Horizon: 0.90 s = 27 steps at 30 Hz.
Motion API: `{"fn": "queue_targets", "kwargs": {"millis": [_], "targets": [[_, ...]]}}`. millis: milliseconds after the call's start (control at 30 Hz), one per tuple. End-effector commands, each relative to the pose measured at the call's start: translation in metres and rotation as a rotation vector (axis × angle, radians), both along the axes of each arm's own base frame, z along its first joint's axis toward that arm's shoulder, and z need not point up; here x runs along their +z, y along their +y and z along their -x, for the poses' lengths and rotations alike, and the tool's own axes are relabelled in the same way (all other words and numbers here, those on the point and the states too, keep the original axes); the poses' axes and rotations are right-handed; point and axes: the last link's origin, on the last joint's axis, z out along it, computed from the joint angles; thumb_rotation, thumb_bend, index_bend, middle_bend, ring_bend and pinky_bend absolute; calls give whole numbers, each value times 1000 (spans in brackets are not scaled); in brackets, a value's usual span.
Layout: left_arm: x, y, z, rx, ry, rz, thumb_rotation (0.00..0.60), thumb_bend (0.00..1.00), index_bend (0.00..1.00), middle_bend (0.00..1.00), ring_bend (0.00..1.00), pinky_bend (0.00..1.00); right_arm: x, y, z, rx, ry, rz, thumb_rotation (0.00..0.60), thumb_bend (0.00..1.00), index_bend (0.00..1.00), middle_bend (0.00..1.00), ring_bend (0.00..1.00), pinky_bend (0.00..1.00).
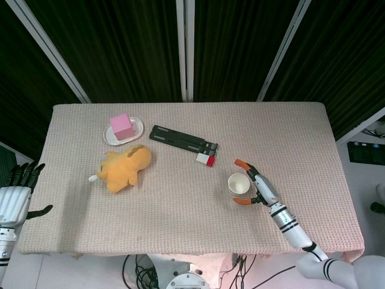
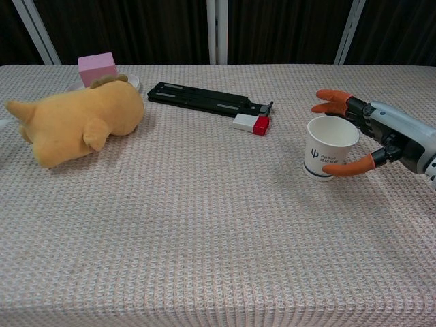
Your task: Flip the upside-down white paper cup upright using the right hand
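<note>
The white paper cup (image 1: 239, 183) (image 2: 330, 148) stands upright on the table, mouth up, at the right front. My right hand (image 1: 255, 183) (image 2: 381, 133) sits just to its right with fingers spread around it. In the head view the orange fingertips (image 1: 240, 162) lie clear of the cup's rim on both sides, so the hand holds nothing. My left hand (image 1: 16, 194) hangs off the table's left edge with fingers apart and empty; the chest view does not show it.
A yellow plush toy (image 1: 124, 167) (image 2: 71, 126) lies at the left. Behind it a pink block (image 1: 121, 126) sits on a white dish (image 1: 136, 131). A long black bar (image 1: 182, 139) and a small white-and-red box (image 1: 205, 159) lie behind the cup.
</note>
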Motion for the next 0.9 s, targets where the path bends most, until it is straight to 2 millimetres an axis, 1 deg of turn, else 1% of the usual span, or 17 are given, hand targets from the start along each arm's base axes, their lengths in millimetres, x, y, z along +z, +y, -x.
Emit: {"fn": "queue_targets", "kwargs": {"millis": [33,100,167,233,267,333,400,433,500,600,667,733,833,900], "targets": [[0,0,0,0,2,2,600,56,37,0,0,0,10,4,1,21,1,41,600,0,0,13,0,0],[0,0,0,1,4,2,600,56,37,0,0,0,21,9,2,52,12,76,600,0,0,1,0,0],[0,0,1,3,2,-1,600,56,37,0,0,0,35,16,5,94,62,121,600,0,0,0,0,0],[1,-1,1,4,-1,-3,600,56,37,0,0,0,57,25,14,152,206,205,600,0,0,0,0,0],[2,-1,1,4,-2,-4,600,56,37,0,0,0,72,32,21,177,326,262,600,0,0,0,0,0],[2,0,1,3,-5,-6,600,56,37,0,0,0,94,45,31,172,513,343,600,0,0,0,0,0],[2,0,2,3,-7,-7,600,56,37,0,0,0,120,65,37,105,674,416,600,0,0,0,0,0],[2,0,2,3,-8,-7,600,56,37,0,0,0,131,74,38,64,729,439,600,0,0,0,0,0],[2,0,3,1,-6,-8,600,56,37,0,0,0,153,92,40,-37,822,480,600,0,0,0,0,0],[3,0,3,-2,3,-13,600,56,37,0,0,0,177,113,41,-151,899,498,600,0,0,0,0,0],[4,0,3,-5,3,-18,600,56,37,0,0,0,186,122,42,-199,922,500,600,0,0,0,0,0],[5,0,3,-9,5,-21,600,56,37,0,0,0,193,127,44,-226,919,511,600,0,0,0,0,0],[5,0,1,-19,5,-23,600,56,37,0,0,0,194,127,51,-251,912,501,600,0,0,0,0,0],[4,-1,1,-21,9,-20,600,56,37,0,0,0,192,127,52,-241,908,497,600,0,0,0,0,0]]}}
